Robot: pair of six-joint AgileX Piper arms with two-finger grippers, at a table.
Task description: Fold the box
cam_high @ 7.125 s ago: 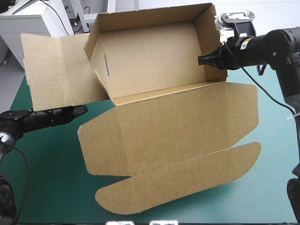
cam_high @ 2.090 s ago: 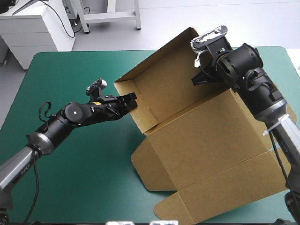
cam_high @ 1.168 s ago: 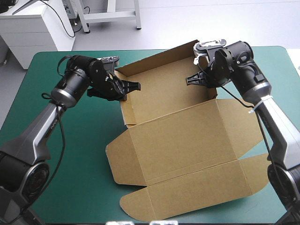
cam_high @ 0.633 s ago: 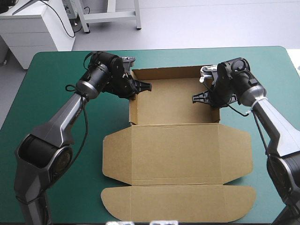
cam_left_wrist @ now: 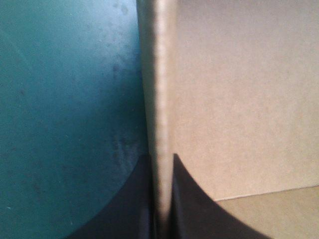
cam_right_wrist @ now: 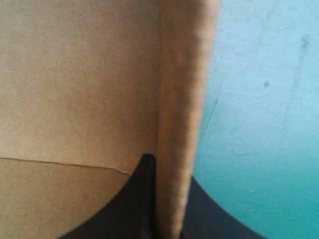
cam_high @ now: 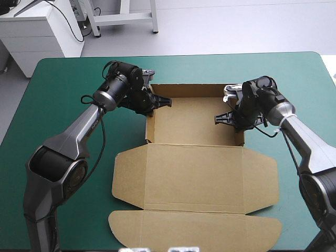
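Setting-down looks finished: earlier the box (cam_high: pixel 194 157) hung tilted in the air between my arms, now it lies flat and square on the teal-green cover (cam_high: pixel 68 79). Open tray (cam_high: pixel 191 118) sits toward 12 o'clock of table centre. The lid (cam_high: pixel 194 181) is spread flat at the tray's 6 o'clock, and the rounded tuck flap (cam_high: pixel 194 233) lies beyond it near the table's front edge.

My left gripper (cam_high: pixel 164 101) is pinched nearly closed over the tray's 9 o'clock wall (cam_high: pixel 149 126), close to the far corner. In the left wrist view the wall edge (cam_left_wrist: pixel 159 99) runs straight up between my black fingers (cam_left_wrist: pixel 189 199), one inside the tray, one outside over the cover. My right gripper (cam_high: pixel 220 119) is clamped the same way on the 3 o'clock wall (cam_high: pixel 243 137). The right wrist view shows the board edge (cam_right_wrist: pixel 182 124) squeezed between the fingers (cam_right_wrist: pixel 144 172).

My read: walls are up and the tray is formed, so the folding is mostly done; letting go is likely next.

No other object shows on the cover. What's in the way is only me: both arms reach across the tray's sides, and the lid's side flaps lie splayed at 9 and 3 o'clock.
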